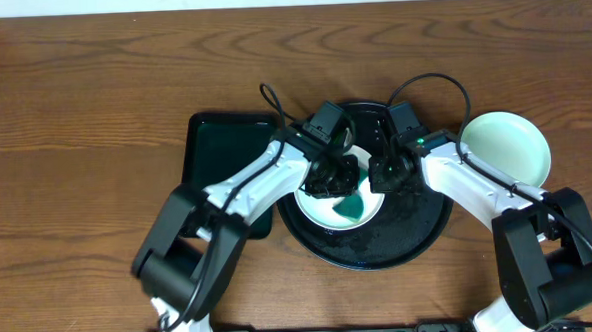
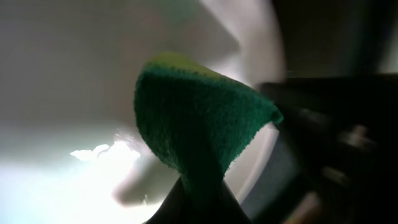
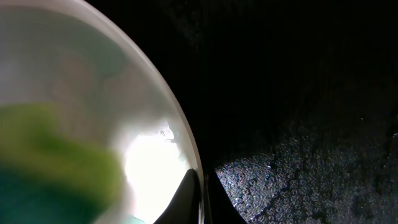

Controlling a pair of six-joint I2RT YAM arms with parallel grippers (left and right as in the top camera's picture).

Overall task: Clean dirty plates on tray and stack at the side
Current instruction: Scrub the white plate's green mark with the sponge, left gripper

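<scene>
- The left pincer (image 2: 198, 202) is clamped on a green sponge (image 2: 199, 124). The sponge sticks up out of the closed tips as a folded wedge, with a yellowish strip along its top edge.
- Directly under that pincer lies the white plate (image 1: 323, 210). From above, the sponge shows as a green patch on the plate's inside, on the side towards the other arm.
- The right pincer (image 1: 384, 174) is closed on the rim of the same plate. In its own wrist view its two dark fingers (image 3: 185, 200) sit either side of the thin white edge, one inside the plate and one outside.
- The plate sits on the black tray (image 3: 298, 93), whose glossy floor, speckled with fine droplets, spreads out beside and beyond the right pincer.
- The two pincers are close together over the tray, the left over the plate's middle and the right at its edge.
- A blurred yellow-green mass fills the part of the plate nearest the right wrist camera. It is too soft to tell more than its colour.
- A mint-green plate (image 1: 505, 147) rests on the table (image 1: 74, 116) off the tray, on the outer side of the right pincer and well apart from it.
- A dark green tray (image 1: 215, 149), rectangular, lies on the outer side of the left pincer, partly under that arm.
</scene>
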